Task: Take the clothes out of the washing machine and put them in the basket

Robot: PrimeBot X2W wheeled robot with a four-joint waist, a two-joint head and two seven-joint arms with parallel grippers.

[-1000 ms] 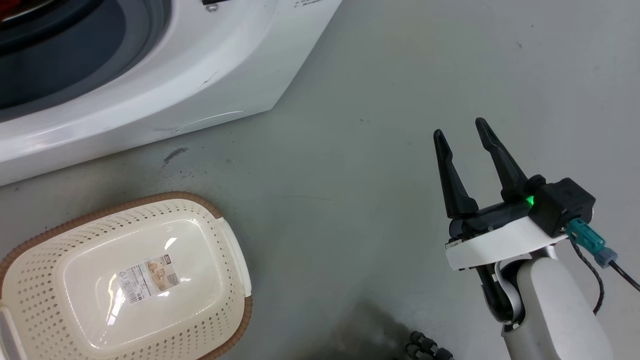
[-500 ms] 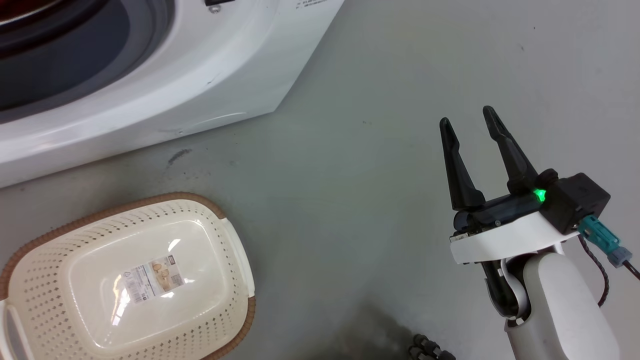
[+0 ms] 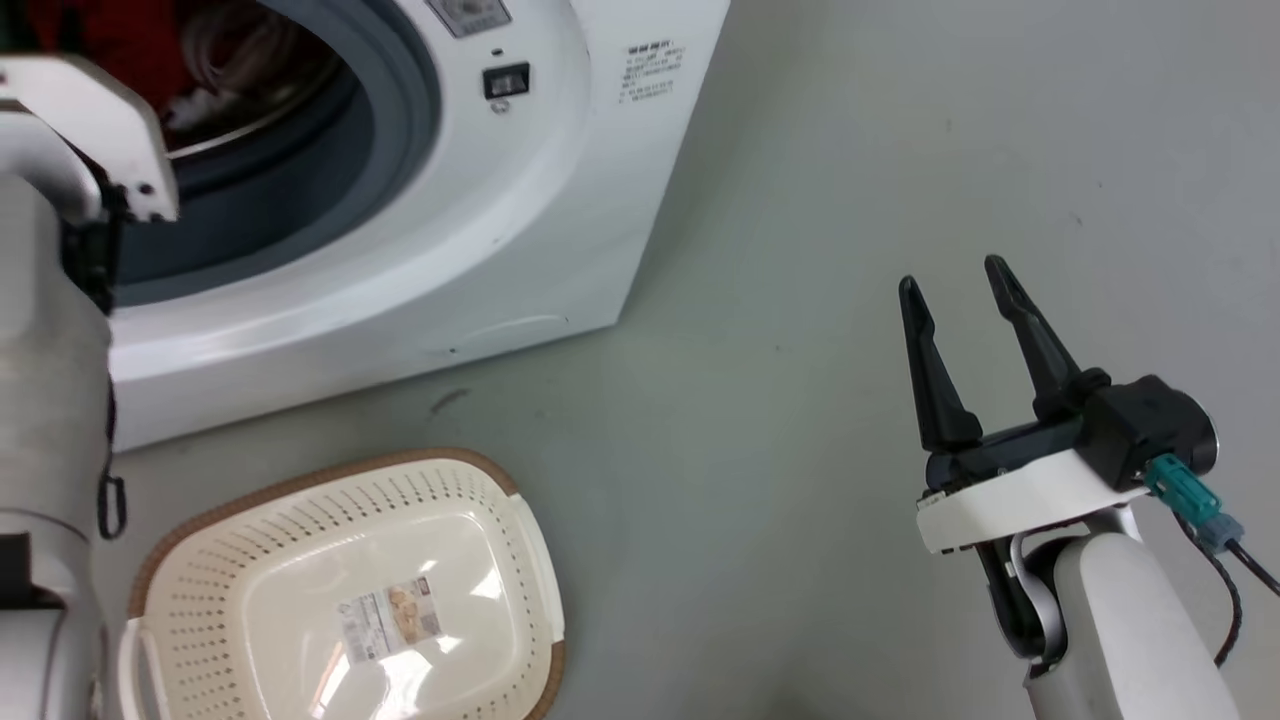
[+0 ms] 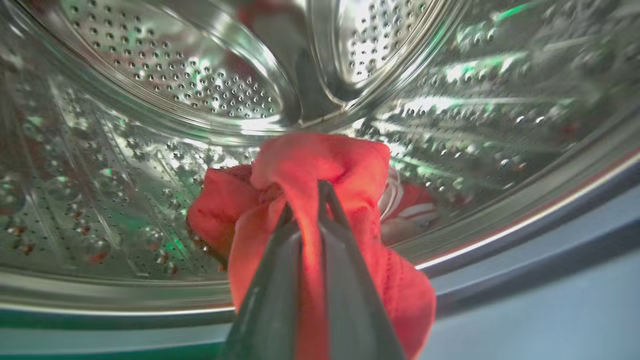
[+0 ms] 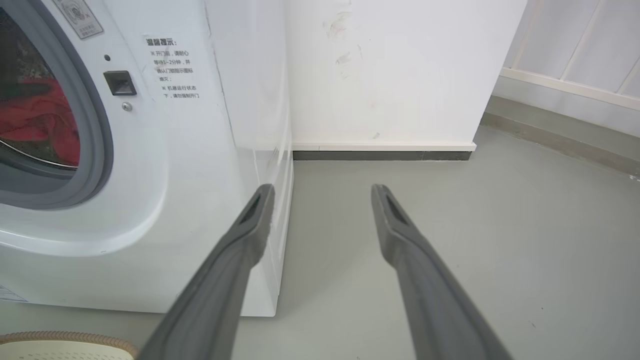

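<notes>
Jersey (image 4: 320,165) is bunched and pinched in the left gripper (image 4: 306,199), inside the drum (image 4: 150,75). The fingers are closed down on a fold of red fabric with almost no gap. The fold rides high over the tips, and the rest hangs at 6 o'clock past the fingers. That reads to me as a grab on the top of the pile so the cloth lifts off the steel instead of dragging. White-striped trim shows at 3 o'clock of the bunch, low in the drum, so I can't tell if it's the same piece. Nothing is out of the washer (image 3: 560,200) yet.

In the head view the left forearm (image 3: 40,400) runs up the 9 o'clock edge into the door opening at 11 o'clock. The basket (image 3: 200,600) sits on the floor (image 3: 750,300) at 7 o'clock, just in front of the washer and near the arm, and it's empty. My guess is it's parked there to keep the carry short.

The right gripper (image 3: 952,274) is at 4 o'clock, fingers spread, holding nothing, well apart from washer and basket. It looks like standby, kept out of the left arm's path.

Versus a second ago:
- **Head camera:** it has moved. You now see more of the door opening, the latch and the label.
- **Basket:** it looks shifted toward 5 o'clock, but that's the camera, not the basket.
- **Left forearm:** it's new in frame.
- **Right gripper:** same spread and roughly the same pose.
</notes>
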